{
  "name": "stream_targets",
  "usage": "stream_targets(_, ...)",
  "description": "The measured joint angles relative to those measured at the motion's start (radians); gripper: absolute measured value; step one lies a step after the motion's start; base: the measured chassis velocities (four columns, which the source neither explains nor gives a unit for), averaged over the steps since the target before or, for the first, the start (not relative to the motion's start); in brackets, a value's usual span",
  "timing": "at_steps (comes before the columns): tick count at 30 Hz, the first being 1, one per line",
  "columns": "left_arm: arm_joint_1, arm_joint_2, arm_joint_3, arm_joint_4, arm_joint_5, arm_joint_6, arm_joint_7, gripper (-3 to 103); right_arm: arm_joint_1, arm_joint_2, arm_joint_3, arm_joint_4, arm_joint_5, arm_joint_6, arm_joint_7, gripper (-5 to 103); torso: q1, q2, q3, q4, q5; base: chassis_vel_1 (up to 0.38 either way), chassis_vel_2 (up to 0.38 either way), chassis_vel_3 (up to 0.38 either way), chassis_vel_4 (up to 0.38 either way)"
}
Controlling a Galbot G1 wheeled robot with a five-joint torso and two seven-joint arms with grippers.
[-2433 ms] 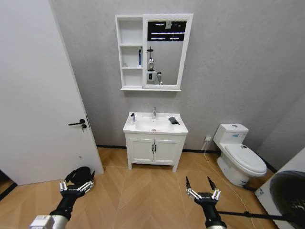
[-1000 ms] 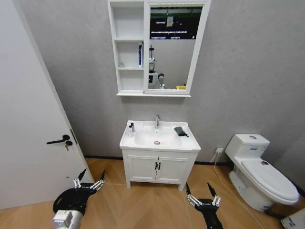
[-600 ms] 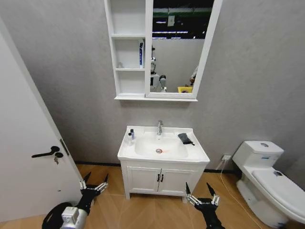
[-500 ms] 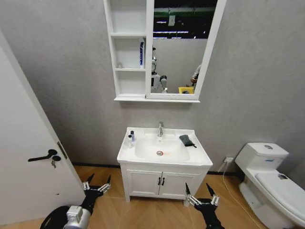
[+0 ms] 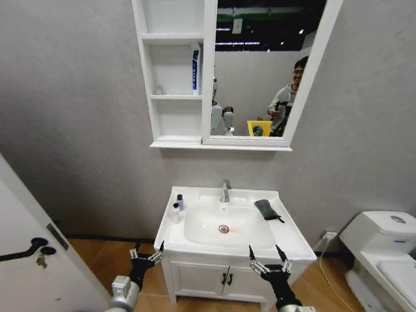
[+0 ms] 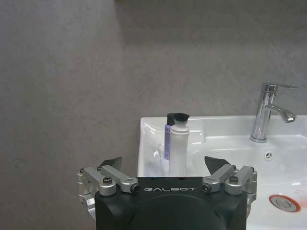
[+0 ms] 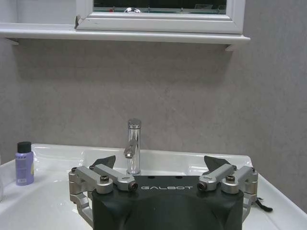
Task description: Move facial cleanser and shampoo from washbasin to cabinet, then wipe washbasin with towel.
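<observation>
The white washbasin (image 5: 289,239) with a chrome faucet (image 5: 225,190) and red-ringed drain (image 5: 223,229) stands just ahead. At its back left corner stand a small purple bottle (image 5: 180,202) and a white bottle (image 5: 175,212), both black-capped; I cannot tell which is the facial cleanser and which the shampoo. The dark towel (image 5: 266,208) lies folded on the rim to the right of the bowl. The cabinet (image 5: 174,78) hangs above, joined to a mirror. My left gripper (image 5: 146,252) and right gripper (image 5: 267,259) hover open and empty at the basin's front edge. The left gripper (image 6: 164,163) faces the white bottle (image 6: 178,148).
A blue-and-white tube (image 5: 195,68) stands on the cabinet's middle shelf. Below the basin is a white vanity with black handles (image 5: 226,279). A white toilet (image 5: 390,240) is at the right, and a white door with a black handle (image 5: 29,249) at the left.
The camera has come closer to the washbasin, so the basin and cabinet look larger and nearer. Both grippers stay open and low at the front.
</observation>
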Motion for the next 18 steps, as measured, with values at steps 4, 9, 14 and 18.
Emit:
stream_targets(4,-0.007,0.018,0.023,0.013,-0.025,0.004,-0.007,97,-0.006,0.005,0.001,0.01,0.009,0.015,0.003,100,0.0,0.0,0.0,0.0004,-0.0001,-0.245,0.226,0.228,-0.231)
stream_targets(9,-0.023,0.017,0.041,0.039,-0.051,0.009,-0.013,97,-0.024,0.012,0.015,0.02,0.011,0.024,-0.003,100,0.001,0.0,0.0,0.0005,-0.0001,-0.183,0.163,0.125,-0.123)
stream_targets(14,-0.056,0.009,0.069,0.091,-0.047,0.006,-0.014,97,-0.04,0.019,0.022,0.02,0.006,0.033,-0.007,100,0.0,0.0,0.0,0.0003,-0.0006,-0.031,0.02,-0.034,-0.009)
stream_targets(18,-0.096,0.009,0.068,0.124,-0.058,0.007,-0.007,97,-0.041,0.027,0.023,0.01,0.005,0.043,-0.014,100,-0.001,0.001,0.0,0.0004,-0.0005,0.071,-0.025,-0.023,0.04)
